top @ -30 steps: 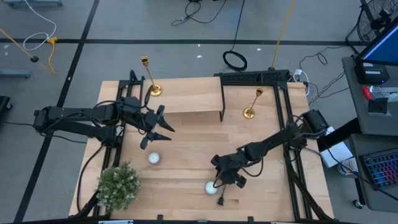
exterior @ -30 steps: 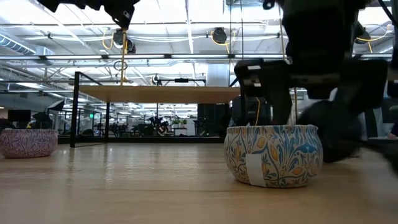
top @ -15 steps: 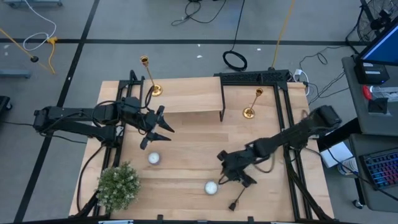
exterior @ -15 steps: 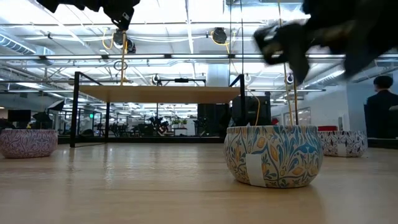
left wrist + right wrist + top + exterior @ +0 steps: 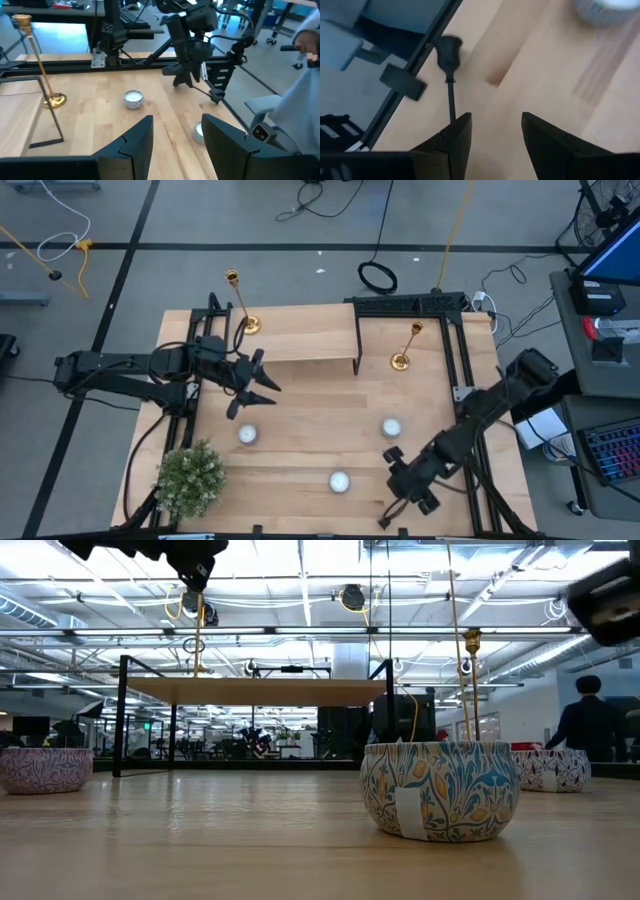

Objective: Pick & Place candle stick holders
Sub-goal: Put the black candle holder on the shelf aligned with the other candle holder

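Right gripper (image 5: 408, 485): mine, low in the lower right of the high view, near the table's (image 5: 300, 400) front edge. Fingers spread, still carrying the black candlestick.

Black candlestick (image 5: 394, 508): carried by my right gripper, almost at the front edge. In my wrist view its stem and cup (image 5: 448, 50) run toward the table's dark side rail. If laid down so close to the edge, it could, I judge, roll or be nudged off.

Gold candlestick, upper left (image 5: 240, 302): upright at the far left corner.

Gold candlestick, upper right (image 5: 406, 345): upright just right of the raised shelf (image 5: 305, 340), near the frame posts.

Tealights: three, at (image 5: 247, 435), (image 5: 339, 481) and (image 5: 391, 428); the last two flank my path inward.

Plant (image 5: 189, 477): lower left corner.

Left gripper (image 5: 258, 383): waiting left of centre, fingers parted, empty.

Open room: bare wood at the table's centre.
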Robot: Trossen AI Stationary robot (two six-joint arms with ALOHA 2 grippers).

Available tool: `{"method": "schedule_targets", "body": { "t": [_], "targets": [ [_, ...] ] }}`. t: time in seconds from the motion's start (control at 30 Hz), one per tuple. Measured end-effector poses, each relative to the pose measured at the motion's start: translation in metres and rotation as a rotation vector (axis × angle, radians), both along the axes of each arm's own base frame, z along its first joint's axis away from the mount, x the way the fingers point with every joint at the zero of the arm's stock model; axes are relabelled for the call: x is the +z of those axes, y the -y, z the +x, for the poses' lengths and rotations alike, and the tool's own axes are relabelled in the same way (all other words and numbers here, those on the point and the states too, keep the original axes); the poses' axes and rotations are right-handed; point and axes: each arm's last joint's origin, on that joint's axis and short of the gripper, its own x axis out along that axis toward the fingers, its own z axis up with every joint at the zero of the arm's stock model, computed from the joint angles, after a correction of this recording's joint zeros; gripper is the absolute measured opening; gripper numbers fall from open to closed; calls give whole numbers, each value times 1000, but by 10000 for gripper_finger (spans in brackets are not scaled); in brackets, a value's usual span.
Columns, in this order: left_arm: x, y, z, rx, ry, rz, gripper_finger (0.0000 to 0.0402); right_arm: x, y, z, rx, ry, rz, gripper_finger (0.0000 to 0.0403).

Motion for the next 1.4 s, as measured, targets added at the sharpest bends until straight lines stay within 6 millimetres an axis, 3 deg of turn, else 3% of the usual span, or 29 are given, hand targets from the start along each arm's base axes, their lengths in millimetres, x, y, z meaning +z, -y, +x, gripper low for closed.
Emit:
{"method": "schedule_targets", "body": {
  "t": [0.17,0.37,0.53,0.63,0.8,1.0,1.17,1.4],
  "targets": [
    [-2,0,0,18,-25,-22,175,-4,-10,-6,-127,-44,32,169],
    [-7,-1,-2,34,-79,-7,175,-5,-43,-20,-291,-39,197,169],
    [-8,-1,-2,44,-85,8,175,-24,-63,-33,-342,-54,185,169],
    [-8,-1,-2,46,-83,9,175,-40,-67,-42,-248,-81,75,169],
    [-6,-3,-1,122,-74,17,175,-53,-48,-57,-221,-120,-235,169],
    [-6,-5,-1,140,-51,118,175,-43,-39,-57,-251,-121,-258,169],
    [-7,-5,-1,152,-44,166,175,-41,-25,-46,-396,-60,-322,169],
    [-8,-5,-1,170,-72,104,175,-38,-11,-30,-433,-230,-217,169]
  ]
}}
